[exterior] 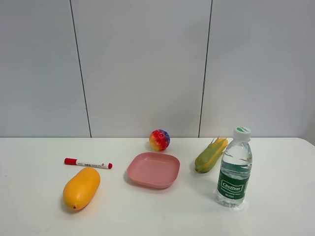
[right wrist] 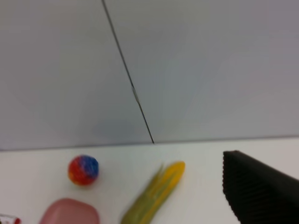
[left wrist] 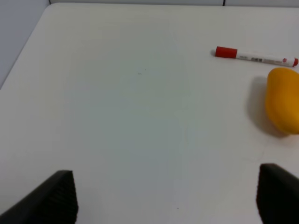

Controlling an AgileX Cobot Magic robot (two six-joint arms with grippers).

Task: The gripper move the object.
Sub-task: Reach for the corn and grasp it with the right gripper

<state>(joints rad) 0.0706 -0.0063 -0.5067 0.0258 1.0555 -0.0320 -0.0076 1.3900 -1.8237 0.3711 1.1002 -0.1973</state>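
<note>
On the white table point(exterior: 39, 206), the toy corn cob point(exterior: 210, 156) lay right of centre by the water bottle point(exterior: 235, 169), probably light and stiff, best pinched mid-husk; my left gripper point(left wrist: 163, 196) gaped, and so did my right gripper point(right wrist: 261, 191).

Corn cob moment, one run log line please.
corn cob: untouched, right of pink plate | left gripper: open | right gripper: one finger visible, open

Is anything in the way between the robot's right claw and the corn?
Nothing visible. In the right wrist view only bare table lies between the right gripper's finger and the corn. The water bottle stands close beside the corn, toward the front, so watch it.
</note>
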